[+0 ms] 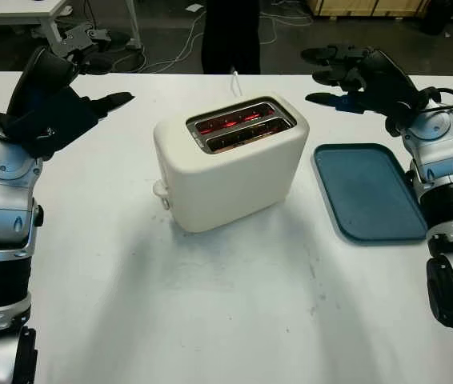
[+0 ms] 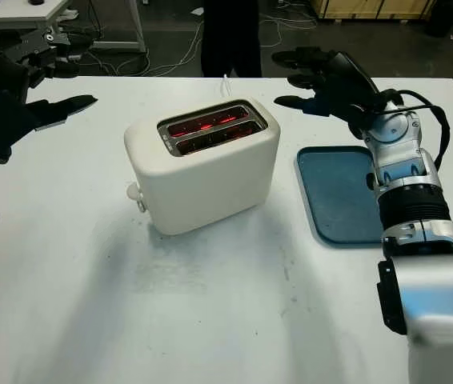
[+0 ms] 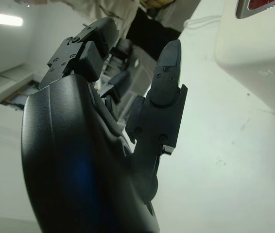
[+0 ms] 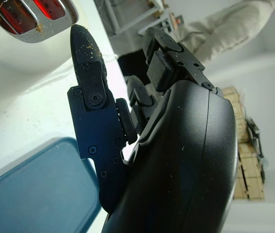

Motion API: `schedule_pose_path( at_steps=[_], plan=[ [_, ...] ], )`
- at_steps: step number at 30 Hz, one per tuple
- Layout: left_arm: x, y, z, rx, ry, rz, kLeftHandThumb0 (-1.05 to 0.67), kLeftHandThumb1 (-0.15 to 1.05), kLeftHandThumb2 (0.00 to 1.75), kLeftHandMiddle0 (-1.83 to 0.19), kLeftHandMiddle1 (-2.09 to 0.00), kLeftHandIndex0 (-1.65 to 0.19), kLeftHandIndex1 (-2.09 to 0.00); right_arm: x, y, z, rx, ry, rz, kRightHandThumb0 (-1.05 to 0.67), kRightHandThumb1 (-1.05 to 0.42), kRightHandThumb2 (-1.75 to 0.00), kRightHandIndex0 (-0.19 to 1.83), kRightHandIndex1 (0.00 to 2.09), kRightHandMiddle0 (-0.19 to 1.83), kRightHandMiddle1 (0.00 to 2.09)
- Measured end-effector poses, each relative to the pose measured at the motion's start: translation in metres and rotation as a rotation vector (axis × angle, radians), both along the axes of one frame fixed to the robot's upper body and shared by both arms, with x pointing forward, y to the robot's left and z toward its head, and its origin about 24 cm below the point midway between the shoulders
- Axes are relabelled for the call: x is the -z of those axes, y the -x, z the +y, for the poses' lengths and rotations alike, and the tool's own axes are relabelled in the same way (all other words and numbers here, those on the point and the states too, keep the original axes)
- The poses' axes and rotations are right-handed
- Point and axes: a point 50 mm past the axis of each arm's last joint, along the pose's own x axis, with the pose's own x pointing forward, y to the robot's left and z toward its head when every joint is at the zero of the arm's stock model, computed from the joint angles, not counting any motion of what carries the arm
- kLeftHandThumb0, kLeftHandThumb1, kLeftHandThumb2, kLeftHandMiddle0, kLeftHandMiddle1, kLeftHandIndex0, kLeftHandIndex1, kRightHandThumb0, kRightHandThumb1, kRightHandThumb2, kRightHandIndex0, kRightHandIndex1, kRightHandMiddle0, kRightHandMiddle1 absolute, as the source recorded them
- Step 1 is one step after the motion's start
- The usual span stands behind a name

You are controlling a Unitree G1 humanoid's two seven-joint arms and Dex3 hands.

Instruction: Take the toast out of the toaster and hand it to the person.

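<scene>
You had the white toaster at mid-table, slots glowing red, the blue tray to its right, and farther back the left robot hand and right robot hand released, holding nothing.

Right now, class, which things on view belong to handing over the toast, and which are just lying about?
Job:
toaster, slots glowing red
left hand, open, raised left of it
right hand, open, raised right of it
person behind the table

Lying about:
blue tray
</scene>
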Motion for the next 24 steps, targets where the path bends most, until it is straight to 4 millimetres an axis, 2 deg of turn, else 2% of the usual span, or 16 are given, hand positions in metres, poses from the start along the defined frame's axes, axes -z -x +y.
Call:
schedule_pose_path(
  at_steps=[24],
  plan=[
    [-0.0002,0.0002,-0.0003,0.004,0.006,0.001,-0.28,0.92,0.05,-0.05,-1.00,-0.24,-0.55,-0.0001,0.0001,-0.0001,-0.002,-0.005,0.001,-0.55,-0.92,-0.09,0.53,0.00,0.51,0.00]
  ],
)
